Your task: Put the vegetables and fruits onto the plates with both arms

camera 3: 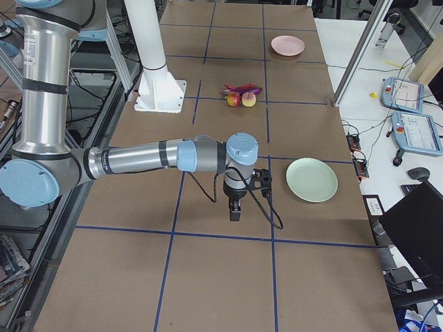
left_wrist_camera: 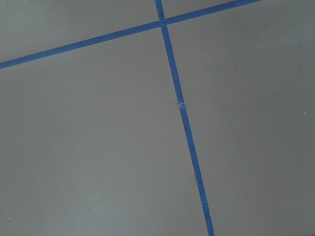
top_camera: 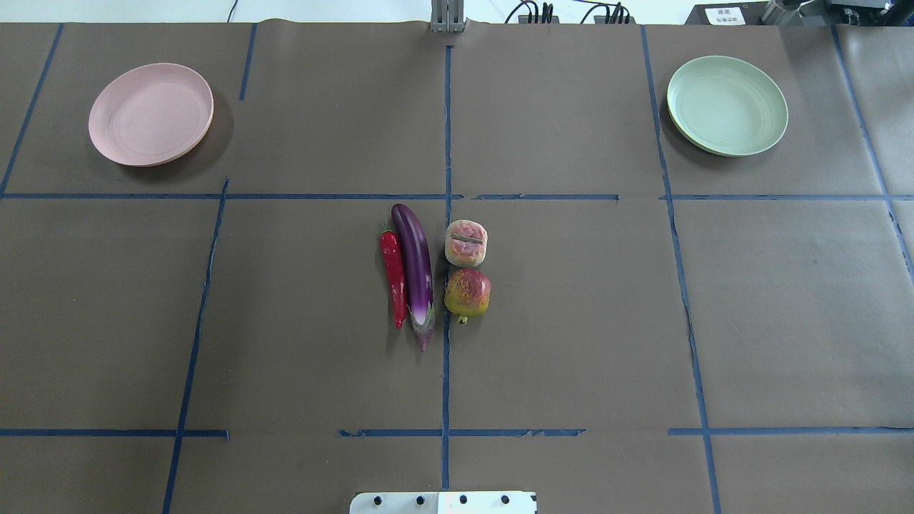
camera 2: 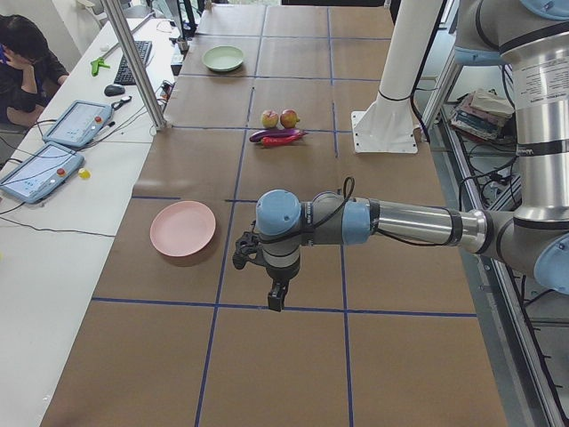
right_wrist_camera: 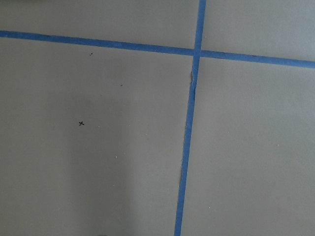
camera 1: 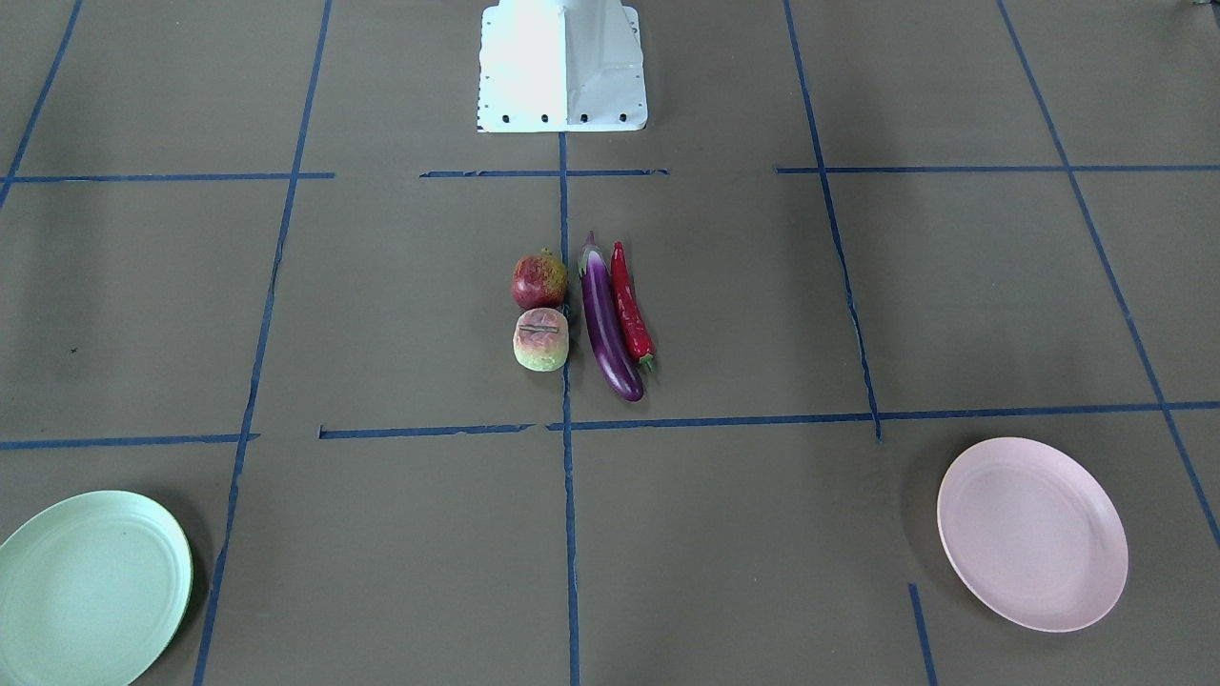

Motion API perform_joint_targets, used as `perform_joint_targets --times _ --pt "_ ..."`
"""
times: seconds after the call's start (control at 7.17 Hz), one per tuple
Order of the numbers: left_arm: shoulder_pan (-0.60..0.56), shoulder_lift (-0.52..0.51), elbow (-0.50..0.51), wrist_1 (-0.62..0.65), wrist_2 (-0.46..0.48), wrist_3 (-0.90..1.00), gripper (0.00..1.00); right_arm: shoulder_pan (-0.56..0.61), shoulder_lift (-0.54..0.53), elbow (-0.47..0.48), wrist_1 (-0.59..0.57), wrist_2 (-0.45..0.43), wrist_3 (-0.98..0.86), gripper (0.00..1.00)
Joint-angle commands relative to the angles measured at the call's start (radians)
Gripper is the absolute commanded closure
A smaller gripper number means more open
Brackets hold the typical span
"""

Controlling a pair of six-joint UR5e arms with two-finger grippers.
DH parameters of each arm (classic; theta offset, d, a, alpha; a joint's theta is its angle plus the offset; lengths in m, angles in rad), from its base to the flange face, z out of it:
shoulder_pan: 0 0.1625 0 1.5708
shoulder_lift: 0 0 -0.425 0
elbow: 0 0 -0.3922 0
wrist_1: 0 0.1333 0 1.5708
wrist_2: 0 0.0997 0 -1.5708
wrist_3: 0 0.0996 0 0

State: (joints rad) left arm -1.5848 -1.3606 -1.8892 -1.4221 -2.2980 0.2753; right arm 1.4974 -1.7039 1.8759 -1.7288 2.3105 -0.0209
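Observation:
The purple eggplant [top_camera: 417,268] and the red chili [top_camera: 393,275] lie side by side at the table's middle. The peach-like fruit [top_camera: 466,243] and the pomegranate [top_camera: 468,293] sit just beside them. The pink plate [top_camera: 151,114] is at the far left and the mint green plate [top_camera: 727,106] at the far right; both are bare. My left gripper [camera 2: 277,298] hangs over the table near the pink plate [camera 2: 183,228]. My right gripper [camera 3: 235,211] hangs near the green plate [camera 3: 311,180]. I cannot tell whether either gripper is open or shut. Both wrist views show only brown table and blue tape.
The white robot base [camera 1: 562,67] stands at the table's near-robot edge. Blue tape lines [top_camera: 446,143] divide the brown table into squares. An operator [camera 2: 22,62] sits at a side desk with tablets [camera 2: 76,123]. A metal post [camera 2: 133,62] stands at the table's far side.

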Motion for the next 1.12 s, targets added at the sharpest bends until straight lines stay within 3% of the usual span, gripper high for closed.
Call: perform_joint_targets --times 0.0,0.28,0.56,0.98 --pt "0.000 -0.005 -0.002 0.000 -0.001 0.002 0.00 -0.005 0.016 -0.001 0.036 0.003 0.004 0.00" --pt "0.000 -0.006 0.001 0.000 -0.001 0.001 0.00 -0.069 0.030 -0.001 0.156 0.010 0.044 0.00" --pt "0.002 -0.006 0.002 -0.001 -0.003 -0.001 0.00 -0.204 0.151 -0.011 0.233 0.009 0.070 0.00" --pt "0.003 -0.006 0.002 -0.003 -0.003 -0.002 0.00 -0.455 0.413 0.000 0.238 -0.023 0.594 0.00"
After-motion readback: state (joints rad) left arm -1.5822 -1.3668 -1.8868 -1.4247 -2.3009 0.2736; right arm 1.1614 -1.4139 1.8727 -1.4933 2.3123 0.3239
